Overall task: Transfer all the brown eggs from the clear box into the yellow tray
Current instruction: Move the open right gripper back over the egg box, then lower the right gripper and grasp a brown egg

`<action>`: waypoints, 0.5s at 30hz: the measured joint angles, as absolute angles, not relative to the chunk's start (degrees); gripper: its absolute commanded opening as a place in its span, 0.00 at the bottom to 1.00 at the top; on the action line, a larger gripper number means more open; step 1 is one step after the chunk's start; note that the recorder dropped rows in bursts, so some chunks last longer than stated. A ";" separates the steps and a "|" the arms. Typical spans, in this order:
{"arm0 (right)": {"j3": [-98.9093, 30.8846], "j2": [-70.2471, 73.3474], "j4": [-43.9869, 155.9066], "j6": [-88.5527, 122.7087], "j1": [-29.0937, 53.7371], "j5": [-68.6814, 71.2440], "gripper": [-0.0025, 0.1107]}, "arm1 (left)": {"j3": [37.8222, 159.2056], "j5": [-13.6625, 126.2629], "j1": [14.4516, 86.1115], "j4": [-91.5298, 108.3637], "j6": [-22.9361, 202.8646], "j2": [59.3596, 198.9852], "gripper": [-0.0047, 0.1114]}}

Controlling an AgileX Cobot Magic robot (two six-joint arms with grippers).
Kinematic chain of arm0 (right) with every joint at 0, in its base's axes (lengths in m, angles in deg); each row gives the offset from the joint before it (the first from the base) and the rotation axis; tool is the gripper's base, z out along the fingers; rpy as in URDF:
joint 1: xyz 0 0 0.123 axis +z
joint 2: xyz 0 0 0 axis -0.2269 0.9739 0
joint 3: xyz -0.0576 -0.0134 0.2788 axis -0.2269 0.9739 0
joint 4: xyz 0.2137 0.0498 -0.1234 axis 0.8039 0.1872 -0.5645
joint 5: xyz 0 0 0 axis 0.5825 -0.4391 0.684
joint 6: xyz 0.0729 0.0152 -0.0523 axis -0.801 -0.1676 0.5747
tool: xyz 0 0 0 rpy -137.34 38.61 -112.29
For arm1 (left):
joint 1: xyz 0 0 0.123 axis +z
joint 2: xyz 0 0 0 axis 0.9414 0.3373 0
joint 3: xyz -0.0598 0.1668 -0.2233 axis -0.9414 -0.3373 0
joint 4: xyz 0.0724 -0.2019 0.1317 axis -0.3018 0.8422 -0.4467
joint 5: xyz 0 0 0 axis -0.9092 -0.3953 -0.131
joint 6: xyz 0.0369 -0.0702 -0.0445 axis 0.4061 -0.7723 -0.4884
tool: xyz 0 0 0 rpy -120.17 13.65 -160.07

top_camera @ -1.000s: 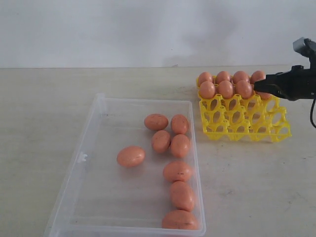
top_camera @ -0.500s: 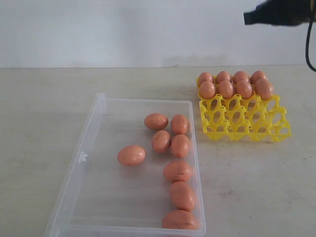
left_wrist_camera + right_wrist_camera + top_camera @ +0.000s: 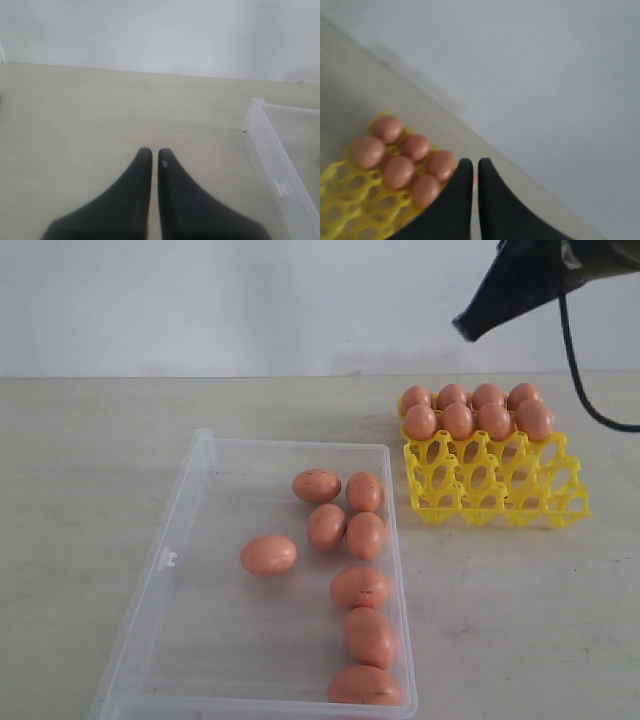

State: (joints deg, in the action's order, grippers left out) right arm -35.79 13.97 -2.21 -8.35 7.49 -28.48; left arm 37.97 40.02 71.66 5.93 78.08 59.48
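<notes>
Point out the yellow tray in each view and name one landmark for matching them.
Exterior: yellow tray right of centre, right of the clear box.
Left wrist: not in it.
Right wrist: yellow tray beside the right gripper, eggs showing.
Shared landmark: the edge where table meets wall.

Clear box [image 3: 220,640]: near left corner cut off by the exterior view's bottom edge; in the left wrist view one wall, the latch and the start of the far wall show. Right gripper [image 3: 465,328]: blurred, its arm cut by the top and right edges. Yellow tray [image 3: 345,200]: out of focus in the right wrist view, cropped by the frame, one corner hidden behind the gripper. Brown eggs [image 3: 398,171]: soft-edged there, speckles unreadable. Left gripper [image 3: 155,152]: base blurred, cropped.
</notes>
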 measured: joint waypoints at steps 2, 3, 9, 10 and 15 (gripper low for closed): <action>-35.79 14.09 10.40 1.65 8.62 -28.98 0.02 | 37.97 40.02 71.66 5.93 78.08 59.48 0.08; -35.79 14.09 17.74 10.33 9.43 -29.54 0.02 | 37.97 40.02 71.66 5.93 78.08 59.48 0.08; -35.79 15.19 54.68 52.88 13.65 -35.48 0.02 | 37.97 40.02 71.66 5.93 78.08 59.48 0.08; -35.79 15.54 58.49 57.03 14.23 -36.45 0.02 | 37.97 40.02 71.66 5.93 78.08 59.48 0.08; -37.36 19.44 74.32 71.63 15.45 -43.85 0.02 | 37.97 40.02 71.66 5.93 78.08 59.48 0.08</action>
State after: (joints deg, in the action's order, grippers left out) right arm -37.36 19.44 74.32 71.63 15.45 -43.85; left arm 37.97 40.02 71.66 5.93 78.08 59.48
